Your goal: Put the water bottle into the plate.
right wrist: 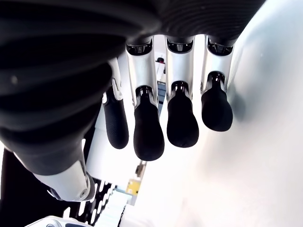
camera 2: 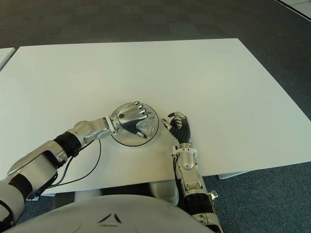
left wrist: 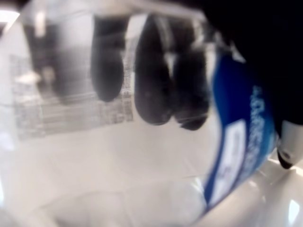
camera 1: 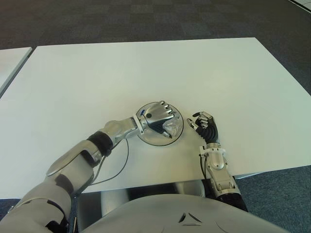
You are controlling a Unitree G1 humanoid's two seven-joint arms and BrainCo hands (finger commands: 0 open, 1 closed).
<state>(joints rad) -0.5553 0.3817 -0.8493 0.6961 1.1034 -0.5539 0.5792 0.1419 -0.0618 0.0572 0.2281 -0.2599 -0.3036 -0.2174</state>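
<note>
A round silver plate (camera 1: 146,139) lies on the white table (camera 1: 146,73) near its front edge. My left hand (camera 1: 159,116) is over the plate, its fingers curled around a clear water bottle (camera 1: 171,127) with a blue label (left wrist: 241,151). The left wrist view is filled by the bottle's clear wall (left wrist: 94,156), with the dark fingertips (left wrist: 151,94) pressed against it. The bottle sits low over the plate; whether it touches the plate is not visible. My right hand (camera 1: 204,124) shows just right of the plate, fingers loosely curled and holding nothing (right wrist: 165,123).
A second white table (camera 1: 9,60) shows at the far left edge. Dark carpet (camera 1: 146,19) lies beyond the table. A thin black cable (camera 1: 116,167) runs along my left forearm over the table's front.
</note>
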